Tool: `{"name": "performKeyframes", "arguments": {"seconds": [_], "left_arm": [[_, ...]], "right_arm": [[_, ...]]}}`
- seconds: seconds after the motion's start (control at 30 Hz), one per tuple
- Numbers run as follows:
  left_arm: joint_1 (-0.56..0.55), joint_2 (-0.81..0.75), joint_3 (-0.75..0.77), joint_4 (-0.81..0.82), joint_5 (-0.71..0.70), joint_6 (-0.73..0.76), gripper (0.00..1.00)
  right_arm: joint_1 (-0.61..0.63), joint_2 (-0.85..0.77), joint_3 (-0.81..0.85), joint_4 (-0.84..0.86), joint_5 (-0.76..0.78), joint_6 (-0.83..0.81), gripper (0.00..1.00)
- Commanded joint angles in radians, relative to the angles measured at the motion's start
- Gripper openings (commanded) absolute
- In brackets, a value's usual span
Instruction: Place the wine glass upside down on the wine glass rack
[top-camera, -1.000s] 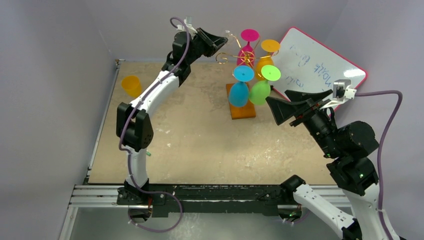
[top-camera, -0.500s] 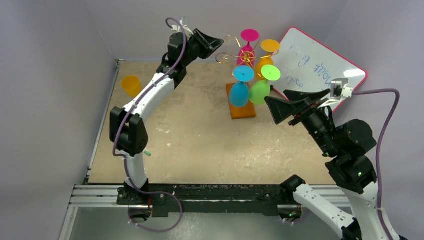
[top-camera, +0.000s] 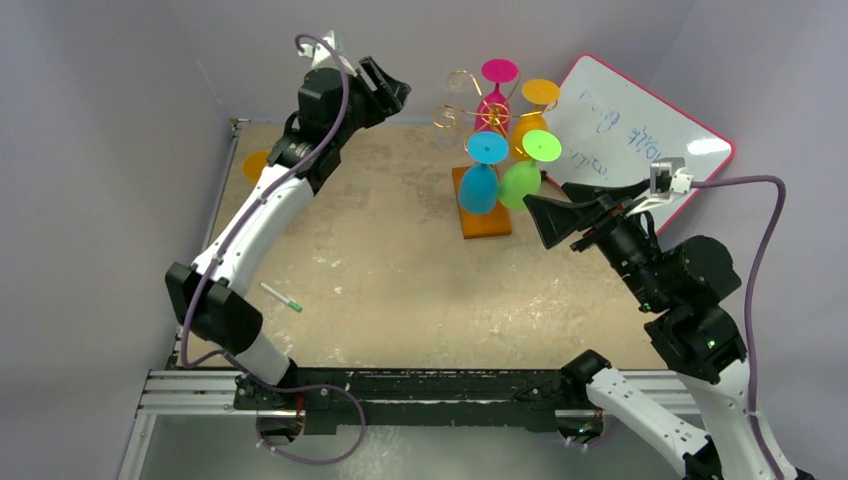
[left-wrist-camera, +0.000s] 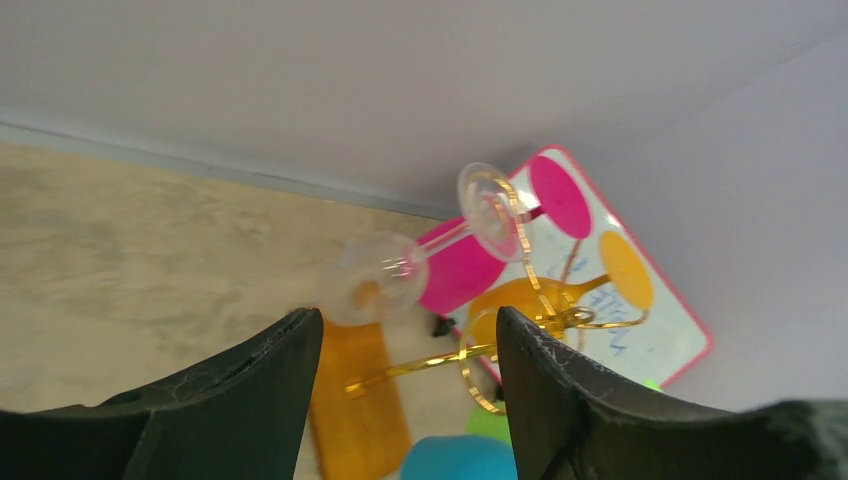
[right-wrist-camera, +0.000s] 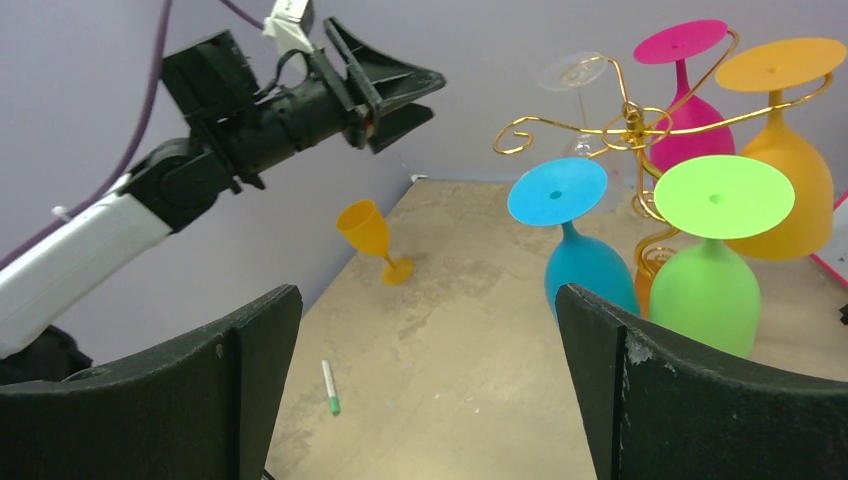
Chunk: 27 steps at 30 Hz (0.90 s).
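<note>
Fingers (left-wrist-camera: 255, 385) of the left gripper (left-wrist-camera: 407, 325) stand spread, with nothing between them. In the wrist view the clear glass (left-wrist-camera: 378, 280) shows just past the tips and ahead of the gap, touched by neither finger. It hangs upside down on the rack (left-wrist-camera: 360, 410), foot uppermost and caught in a gold scroll, bowl below. The bowl is faint against the wall, so how squarely it sits is hard to say. From the right wrist the left gripper is raised near the back wall, left of the rack and apart from its nearest curl.

The right gripper (right-wrist-camera: 428, 295) has its fingers (right-wrist-camera: 230, 390) wide apart and holds nothing. It is low on the rack's right side, pointing toward it, and well short of the clear glass on the far upper arm.

Four more glasses hang upside down on the rack: a pink glass (right-wrist-camera: 680, 95) and an orange glass (right-wrist-camera: 790, 170) high at the back, a blue glass (right-wrist-camera: 585, 270) and a green glass (right-wrist-camera: 710, 295) lower in front. The wooden base stands on the table (top-camera: 400, 260).

An orange goblet (right-wrist-camera: 368, 232) stands upright near the table's far left edge. A pen (top-camera: 281, 297) lies by the left arm's elbow. A whiteboard (top-camera: 640, 125) leans behind the rack on the right.
</note>
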Motion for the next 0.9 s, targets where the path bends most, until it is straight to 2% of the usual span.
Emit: {"name": "performKeyframes", "arguments": {"seconds": [0.0,0.2,0.37,0.57,0.7,0.87], "left_arm": [[0.007,-0.136,-0.064,-0.121,-0.253,0.273,0.65],[0.007,-0.211,-0.146,-0.259,-0.501,0.541,0.73],[0.021,-0.197,-0.187,-0.328,-0.619,0.636,0.72],[0.124,-0.153,-0.191,-0.357,-0.558,0.651,0.63],[0.196,-0.084,-0.141,-0.383,-0.53,0.65,0.59],[0.254,-0.028,-0.102,-0.403,-0.554,0.668,0.55]], "right_arm": [[0.002,0.0,-0.007,0.067,0.006,-0.016,1.0],[0.002,-0.002,-0.018,0.065,-0.007,-0.016,1.0],[0.001,-0.007,-0.032,0.077,-0.017,-0.018,1.0],[0.001,-0.005,-0.039,0.064,-0.02,-0.029,1.0],[0.001,-0.015,-0.047,0.071,-0.013,-0.036,1.0],[0.002,-0.015,-0.035,0.063,-0.011,-0.043,1.0]]}}
